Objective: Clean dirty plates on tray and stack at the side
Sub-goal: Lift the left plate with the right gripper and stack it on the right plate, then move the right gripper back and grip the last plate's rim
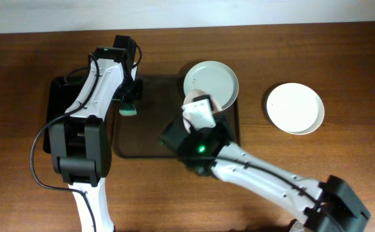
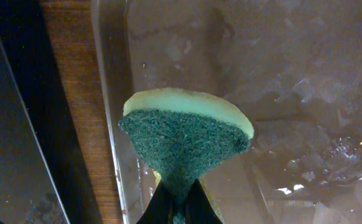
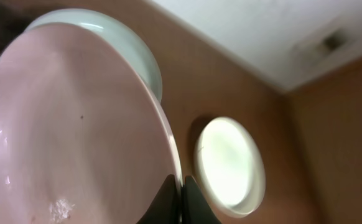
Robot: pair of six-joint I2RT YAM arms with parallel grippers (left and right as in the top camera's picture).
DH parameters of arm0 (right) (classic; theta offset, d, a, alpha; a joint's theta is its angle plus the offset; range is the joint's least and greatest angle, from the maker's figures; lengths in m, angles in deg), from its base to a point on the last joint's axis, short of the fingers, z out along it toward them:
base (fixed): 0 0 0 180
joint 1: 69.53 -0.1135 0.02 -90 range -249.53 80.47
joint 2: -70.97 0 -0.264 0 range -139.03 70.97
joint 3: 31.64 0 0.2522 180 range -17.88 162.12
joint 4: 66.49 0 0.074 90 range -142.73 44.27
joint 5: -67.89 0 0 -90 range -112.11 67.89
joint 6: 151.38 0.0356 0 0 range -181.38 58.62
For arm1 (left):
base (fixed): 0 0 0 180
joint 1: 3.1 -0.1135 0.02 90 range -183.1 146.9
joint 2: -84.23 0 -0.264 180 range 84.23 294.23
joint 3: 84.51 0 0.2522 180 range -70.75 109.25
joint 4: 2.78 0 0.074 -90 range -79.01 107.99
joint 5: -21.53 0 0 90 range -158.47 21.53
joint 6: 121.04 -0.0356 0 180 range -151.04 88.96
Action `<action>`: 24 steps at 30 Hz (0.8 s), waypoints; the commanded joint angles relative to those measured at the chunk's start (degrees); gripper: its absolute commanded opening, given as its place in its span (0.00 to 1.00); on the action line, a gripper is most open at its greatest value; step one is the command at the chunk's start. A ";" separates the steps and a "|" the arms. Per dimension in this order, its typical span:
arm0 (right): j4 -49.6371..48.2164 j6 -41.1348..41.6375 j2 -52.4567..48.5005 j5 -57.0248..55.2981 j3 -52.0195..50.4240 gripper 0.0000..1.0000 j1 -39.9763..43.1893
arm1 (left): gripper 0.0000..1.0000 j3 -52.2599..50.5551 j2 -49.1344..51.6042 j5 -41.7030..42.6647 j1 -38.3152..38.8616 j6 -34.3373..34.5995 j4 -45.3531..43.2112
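Observation:
The dark brown tray (image 1: 145, 138) lies mid-table. One white plate (image 1: 213, 80) rests at its far right corner. My right gripper (image 1: 200, 115) is shut on the rim of a second plate (image 1: 196, 98) and holds it tilted on edge above the tray. The right wrist view shows the gripper (image 3: 180, 194), the held plate (image 3: 75, 124) with a small smear, and the tray plate (image 3: 140, 53) behind it. A third plate (image 1: 295, 107) sits on the table to the right of the tray and also shows in the right wrist view (image 3: 231, 162). My left gripper (image 1: 131, 100) is shut on a green-and-yellow sponge (image 1: 129, 111) over the tray's left edge. In the left wrist view, this gripper (image 2: 180, 202) holds the sponge (image 2: 184, 134) above the wet tray (image 2: 293, 93).
A smaller black tray (image 1: 55, 113) lies left of the brown tray, partly under my left arm; it also shows in the left wrist view (image 2: 13, 124). A strip of wooden table (image 2: 75, 93) separates the two trays.

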 commanded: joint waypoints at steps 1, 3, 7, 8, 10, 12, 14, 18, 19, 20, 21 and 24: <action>-0.52 6.08 8.72 19.02 0.33 0.04 9.07 | 0.01 0.83 -1.22 0.00 -0.09 0.35 -0.11; -0.24 5.01 13.92 29.66 0.33 0.04 18.10 | 0.01 0.83 -1.22 0.00 -0.09 0.35 -0.11; -0.13 0.13 18.82 44.50 0.28 0.04 45.07 | 0.01 0.83 -1.22 0.04 -0.09 0.35 -0.11; -0.48 -0.94 17.44 45.44 0.28 0.04 52.04 | 0.01 0.83 -1.22 0.02 -0.09 0.35 -0.13; -0.96 -1.64 13.16 46.82 0.28 0.04 61.18 | 0.01 0.83 -1.22 0.04 -0.09 0.35 -0.13; -2.10 -3.52 8.22 49.27 0.28 0.04 66.07 | 0.01 0.83 -1.22 0.04 -0.09 0.35 -0.17; -4.24 -4.13 1.38 49.05 0.28 0.04 68.00 | 0.01 0.83 -1.22 0.02 -0.09 0.35 -0.37; -6.80 -4.15 -8.02 49.05 0.28 0.04 68.24 | 0.01 0.83 -1.22 0.00 -0.09 0.35 -0.37; -6.78 -4.15 -9.40 49.05 0.28 0.04 68.24 | 0.01 0.83 -1.22 0.00 -0.09 0.35 -0.35; -6.67 -4.15 -10.80 49.07 0.28 0.06 68.24 | 0.01 0.83 -1.22 0.00 -0.09 0.35 -0.35; -6.40 -4.17 -11.08 49.07 0.31 0.35 68.24 | 0.01 0.83 -1.22 0.00 -0.09 0.35 -0.37; -5.05 -9.44 -7.78 53.42 1.51 0.56 68.13 | 0.01 0.83 -1.22 0.02 -0.09 0.35 -0.39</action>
